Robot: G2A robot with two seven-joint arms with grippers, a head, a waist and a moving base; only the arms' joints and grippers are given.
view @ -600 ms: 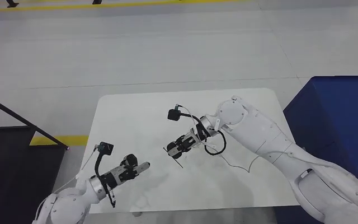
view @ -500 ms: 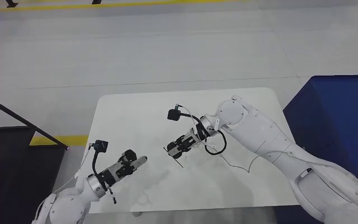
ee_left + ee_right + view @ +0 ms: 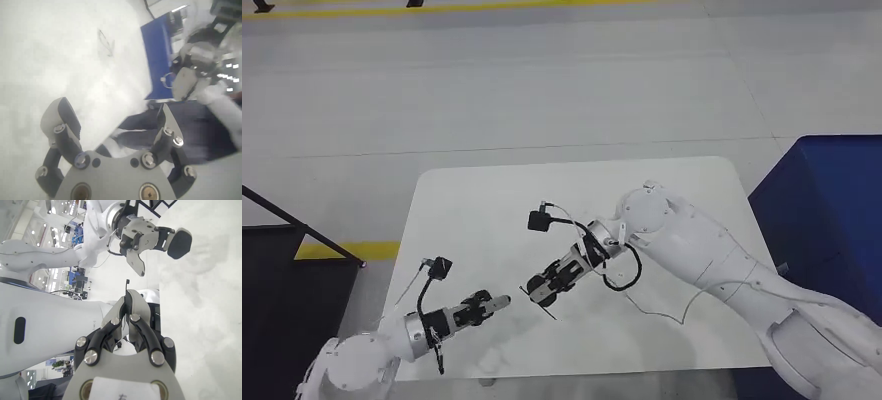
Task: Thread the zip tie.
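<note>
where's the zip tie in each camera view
top view: zip tie pokes out of the right gripper.
right wrist view: zip tie clamped in that gripper, head sticking out past the tips.
left wrist view: too blurred to make out at the right gripper.
shared landmark: the right gripper.

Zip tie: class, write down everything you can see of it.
The zip tie is a thin black strip, plastic by its look, with a small square head. The right pincer is shut on it; the head pokes past the fingertips, the tail trails back between them. The head points toward the open left pincer, not touching it.
</note>
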